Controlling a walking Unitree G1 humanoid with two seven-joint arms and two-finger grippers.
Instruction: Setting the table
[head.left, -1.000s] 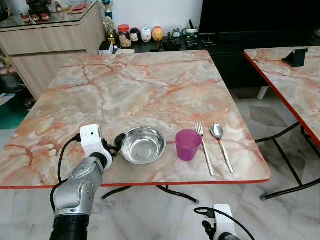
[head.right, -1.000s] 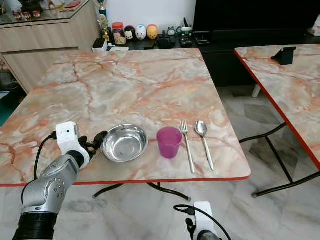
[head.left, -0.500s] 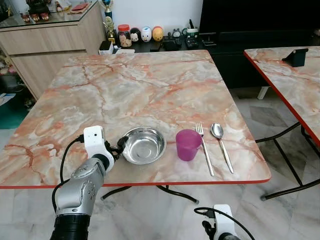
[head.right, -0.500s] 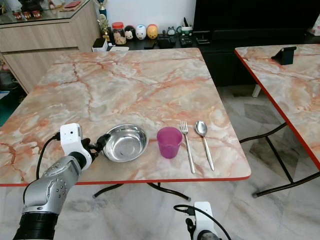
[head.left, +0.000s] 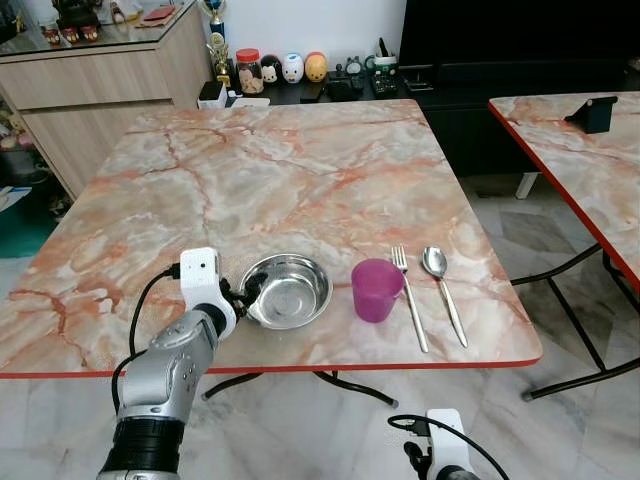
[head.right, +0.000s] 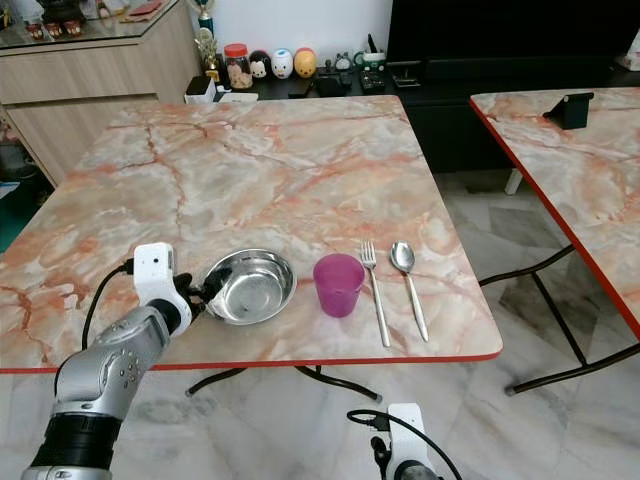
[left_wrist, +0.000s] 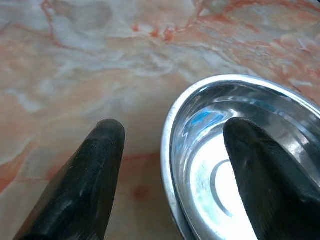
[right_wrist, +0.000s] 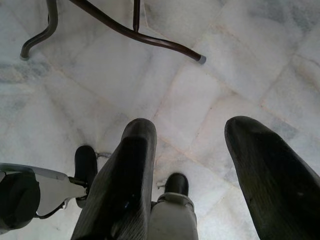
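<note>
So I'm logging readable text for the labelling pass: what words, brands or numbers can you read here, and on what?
None can be read.
Jar with the red lid on the dark sideboard: its label is too small and blurred to read.
Steel bowl, purple cup, fork, spoon and left gripper: no print visible.

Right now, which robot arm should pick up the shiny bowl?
The left. Its gripper is already at the bowl, jaws open with one finger inside the rim and one outside. The right gripper hangs low over the floor, below the table.
</note>
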